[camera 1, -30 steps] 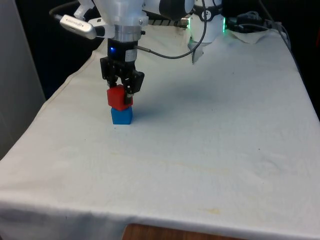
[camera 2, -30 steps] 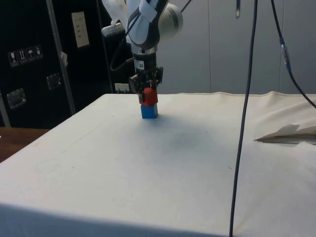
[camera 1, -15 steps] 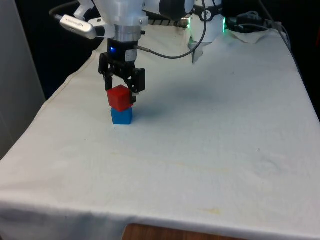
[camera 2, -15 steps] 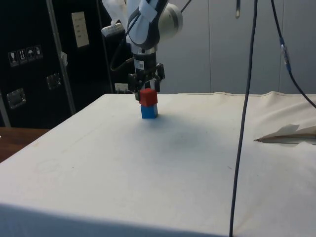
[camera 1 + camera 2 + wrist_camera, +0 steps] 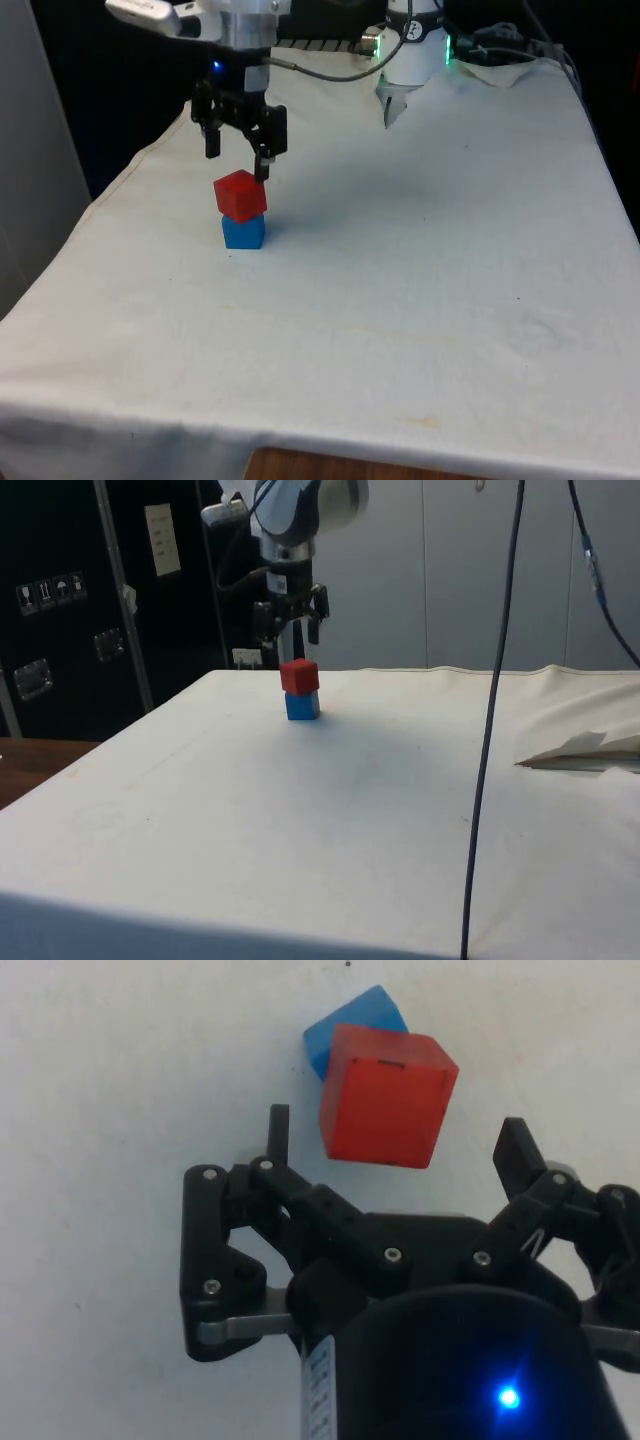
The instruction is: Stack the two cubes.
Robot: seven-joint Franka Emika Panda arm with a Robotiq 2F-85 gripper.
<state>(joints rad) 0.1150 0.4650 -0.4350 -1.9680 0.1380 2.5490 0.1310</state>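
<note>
White cloth covers the counter [image 5: 420, 300], lightly creased. Near its edge toward the dark cabinets, the red cube [image 5: 240, 195] sits on the blue cube [image 5: 243, 231], turned slightly askew. Just above the red cube, the hand [image 5: 237, 160] hangs spread, gripping nothing.

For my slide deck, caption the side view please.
Open gripper above the red cube stacked on the blue cube.

The red cube [image 5: 388, 1095] sits on the blue cube [image 5: 345, 1028], turned askew to it, above the white cloth [image 5: 120, 1080], below the spread fingers [image 5: 277, 1130] of the gripper [image 5: 398, 1150], touching neither
</note>
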